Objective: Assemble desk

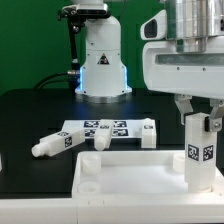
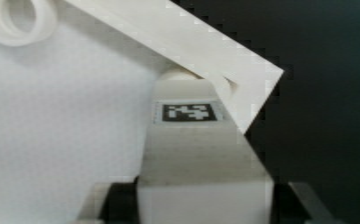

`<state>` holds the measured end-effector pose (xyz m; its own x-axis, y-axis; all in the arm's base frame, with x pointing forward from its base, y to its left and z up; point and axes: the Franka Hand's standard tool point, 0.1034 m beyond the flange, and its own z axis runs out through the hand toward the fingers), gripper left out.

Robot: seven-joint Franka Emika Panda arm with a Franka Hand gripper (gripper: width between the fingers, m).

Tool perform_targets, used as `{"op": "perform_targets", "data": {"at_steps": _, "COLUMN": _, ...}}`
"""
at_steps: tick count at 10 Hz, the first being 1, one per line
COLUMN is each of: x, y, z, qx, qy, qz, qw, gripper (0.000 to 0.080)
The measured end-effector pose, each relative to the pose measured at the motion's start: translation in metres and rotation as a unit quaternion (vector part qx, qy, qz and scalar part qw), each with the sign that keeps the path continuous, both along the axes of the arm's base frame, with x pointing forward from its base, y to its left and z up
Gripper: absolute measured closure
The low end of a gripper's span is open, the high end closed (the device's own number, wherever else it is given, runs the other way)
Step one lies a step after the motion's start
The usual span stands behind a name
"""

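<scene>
My gripper [image 1: 199, 118] is shut on a blocky white desk leg [image 1: 200, 155] with a black-and-white tag. It holds the leg upright over the corner of the tabletop panel [image 1: 110, 166] at the exterior view's right; whether the leg's lower end is seated there is hidden. In the wrist view the leg [image 2: 195, 150] sits between the two dark fingers of the gripper [image 2: 203, 205]. The leg points at the tabletop [image 2: 52, 120], next to its angled rim. A round corner socket [image 2: 17, 25] shows at the panel's far edge.
The marker board [image 1: 105, 127] lies behind the tabletop. A loose leg [image 1: 50, 145] lies at its left in the exterior view, another [image 1: 150, 133] at its right. The arm's white base [image 1: 100, 60] stands at the back on the black table.
</scene>
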<state>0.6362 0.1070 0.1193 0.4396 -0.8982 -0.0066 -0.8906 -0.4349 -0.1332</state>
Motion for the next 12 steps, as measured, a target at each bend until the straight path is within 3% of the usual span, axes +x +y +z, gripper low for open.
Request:
{"op": "perform_targets", "data": {"at_steps": 2, "x": 0.0, "y": 0.0, "z": 0.0, "qx": 0.014, "qy": 0.006, "qz": -0.077, "qw": 0.997, "gripper": 0.0515}}
{"op": "perform_targets", "data": {"at_steps": 4, "x": 0.0, "y": 0.005, "z": -0.001, "qx": 0.042, "qy": 0.019, "qz": -0.217, "qw": 0.975, "gripper": 0.0515}}
{"op": "perform_targets", "data": {"at_steps": 5, "x": -0.001, "y": 0.006, "z": -0.001, "qx": 0.041, "qy": 0.018, "qz": -0.207, "qw": 0.977, "gripper": 0.0457}}
{"op": "perform_targets", "data": {"at_steps": 6, "x": -0.001, "y": 0.006, "z": -0.001, "qx": 0.039, "qy": 0.017, "qz": -0.188, "qw": 0.981, "gripper": 0.0323}}
{"op": "perform_targets", "data": {"at_steps": 7, "x": -0.001, "y": 0.006, "z": -0.001, "qx": 0.039, "qy": 0.016, "qz": -0.181, "qw": 0.983, "gripper": 0.0323}}
{"op": "perform_targets", "data": {"at_steps": 8, "x": 0.0, "y": 0.005, "z": 0.0, "qx": 0.022, "qy": 0.009, "qz": -0.091, "qw": 0.996, "gripper": 0.0184}}
{"op": "perform_targets", "data": {"at_steps": 9, "x": -0.001, "y": 0.005, "z": 0.001, "qx": -0.002, "qy": 0.007, "qz": 0.028, "qw": 1.0, "gripper": 0.016}}
{"op": "perform_targets", "data": {"at_steps": 12, "x": -0.004, "y": 0.011, "z": -0.001, "qx": -0.019, "qy": -0.001, "qz": 0.191, "qw": 0.981, "gripper": 0.0151}}
